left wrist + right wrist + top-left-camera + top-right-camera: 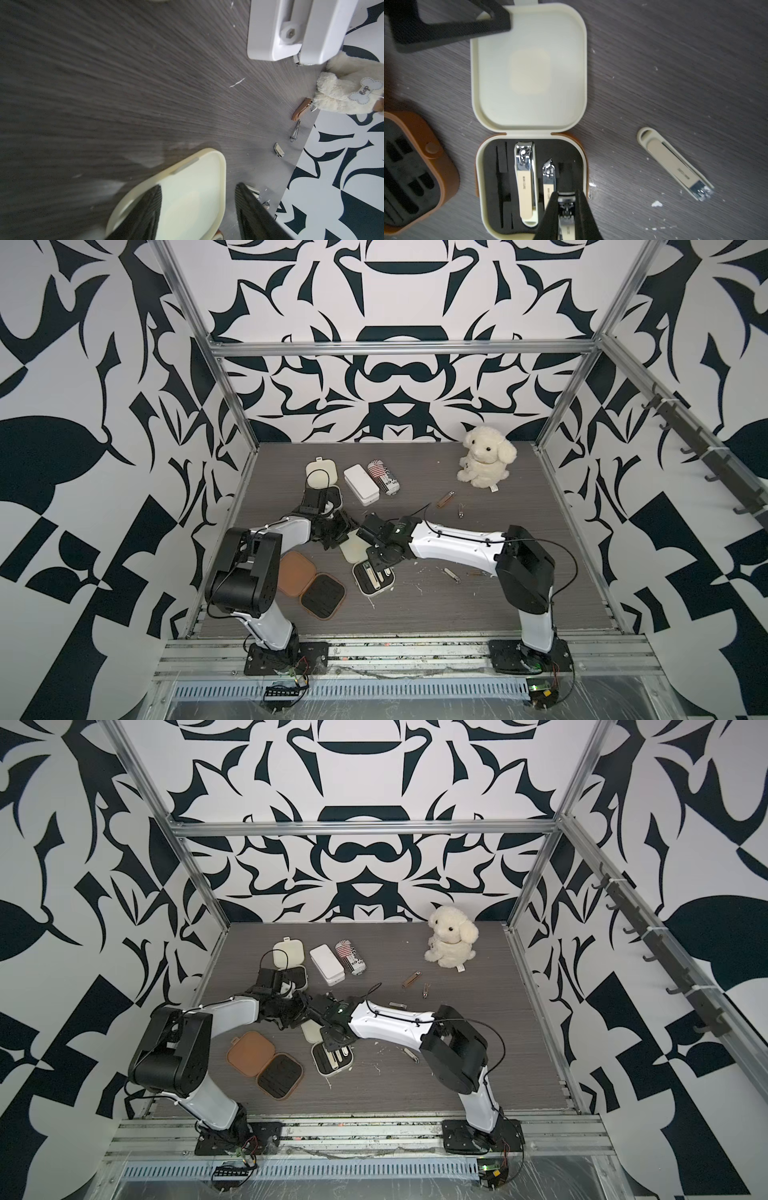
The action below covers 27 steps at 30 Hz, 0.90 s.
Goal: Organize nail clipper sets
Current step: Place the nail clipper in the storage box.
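Evidently the right gripper [568, 193] was pinched onto a small metal clipper [566, 207], its fingers drawn close on either side of it just above the black slotted inside of the open cream case [479, 187]. That case lay flat near the middle of the tabletop [498, 605], toward the front edge, with its lid [529, 68] thrown back and a broad clipper [525, 182] and a slim clipper [549, 176] side by side in its slots. The left gripper [198, 186] stood with its fingers spread, one over the lid and one just past the lid's rim; whether it pressed on the lid could not be told. Just beside this case, toward the front left corner, the tan-brown case [309, 580] lay open. The second cream case [321, 475] sat toward the far left corner, partly hidden by the left arm. A loose clipper [675, 164] lay on the tabletop on the right side of the open cream case, apart from it. Toward the far edge were a white box [360, 484], a striped can [383, 477] and a plush dog [486, 462].
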### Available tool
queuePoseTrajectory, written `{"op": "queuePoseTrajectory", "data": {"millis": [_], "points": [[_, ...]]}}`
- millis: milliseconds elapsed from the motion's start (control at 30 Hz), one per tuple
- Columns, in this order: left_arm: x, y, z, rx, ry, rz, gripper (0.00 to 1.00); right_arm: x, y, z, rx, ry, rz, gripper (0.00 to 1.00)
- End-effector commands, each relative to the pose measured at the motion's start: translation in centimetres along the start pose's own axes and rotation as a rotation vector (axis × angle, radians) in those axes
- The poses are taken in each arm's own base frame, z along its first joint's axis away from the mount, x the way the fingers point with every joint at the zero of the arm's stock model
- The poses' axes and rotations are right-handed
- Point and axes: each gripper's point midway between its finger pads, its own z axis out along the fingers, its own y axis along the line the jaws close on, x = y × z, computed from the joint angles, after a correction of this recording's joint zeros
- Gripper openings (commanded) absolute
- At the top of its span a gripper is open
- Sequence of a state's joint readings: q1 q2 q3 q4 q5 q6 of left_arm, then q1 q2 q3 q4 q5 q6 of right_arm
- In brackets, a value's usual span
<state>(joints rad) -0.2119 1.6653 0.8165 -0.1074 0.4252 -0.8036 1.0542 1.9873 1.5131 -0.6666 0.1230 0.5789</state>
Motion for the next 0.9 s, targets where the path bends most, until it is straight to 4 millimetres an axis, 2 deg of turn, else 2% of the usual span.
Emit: {"op": "queuePoseTrajectory", "data": {"millis": [0,267,867], "points": [[1.6,2.9,0.6,-0.089,0.045,-0.043,0.61,-2.3,1.0,-0.9,-0.019,-0.070,-0.009,0.07],[1.7,3.0,0.6,-0.090,0.048,-0.045,0.61,-2.7,0.4,0.2,-0.011,-0.072,0.003,0.07],[1.7,3.1,0.7,-0.093,0.047,-0.046,0.61,-1.3,-0.5,1.8,0.010,-0.030,0.004,0.06]]}}
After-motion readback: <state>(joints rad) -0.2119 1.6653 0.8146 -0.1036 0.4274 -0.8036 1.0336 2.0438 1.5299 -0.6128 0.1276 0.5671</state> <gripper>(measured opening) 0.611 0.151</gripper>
